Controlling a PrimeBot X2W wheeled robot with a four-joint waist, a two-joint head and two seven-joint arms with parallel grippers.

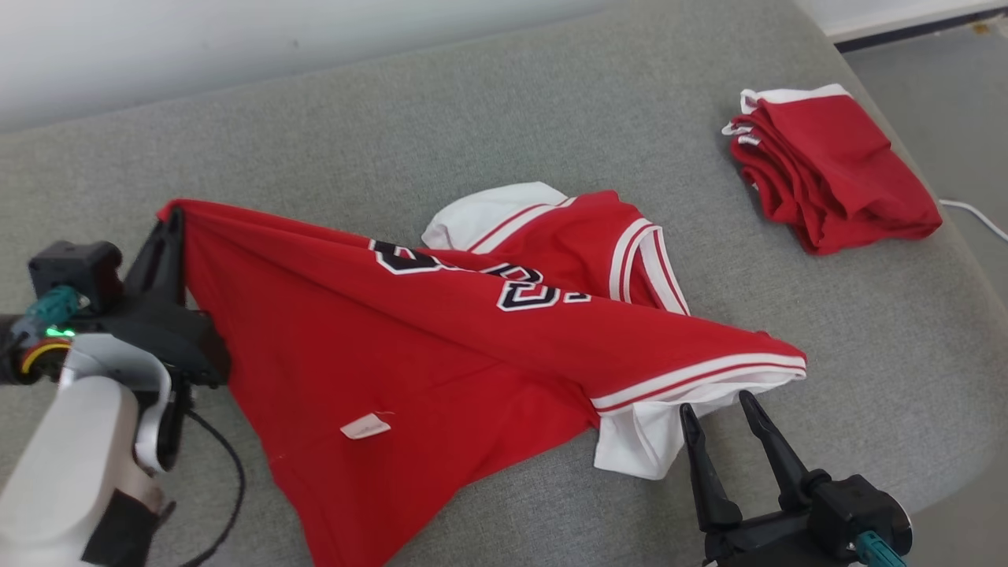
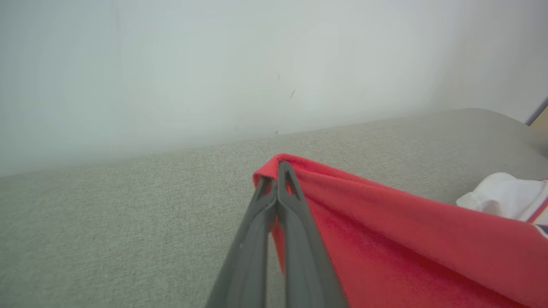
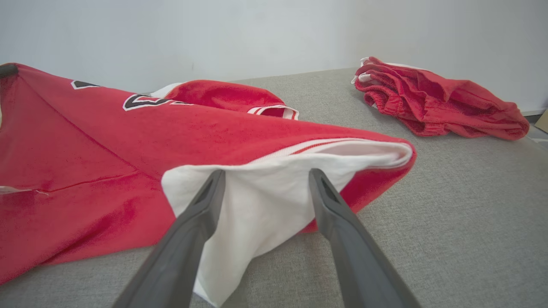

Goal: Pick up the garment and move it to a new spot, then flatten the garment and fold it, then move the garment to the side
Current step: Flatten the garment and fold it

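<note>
The garment (image 1: 409,346) is a red jersey with white trim and black numbers, crumpled across the grey cushion (image 1: 504,126). My left gripper (image 1: 172,224) is shut on the jersey's left corner (image 2: 274,169) and holds it raised, so the cloth stretches tight from there. My right gripper (image 1: 715,405) stands open at the jersey's right end. Its fingers (image 3: 205,201) lie over the white sleeve (image 3: 265,201), one on each side of the fold, and nothing is pinched between them.
A second red garment (image 1: 831,177) lies folded at the cushion's far right, near the edge. A pale wall (image 1: 236,47) runs along the back. Grey floor and a white cable (image 1: 976,216) show beyond the right edge.
</note>
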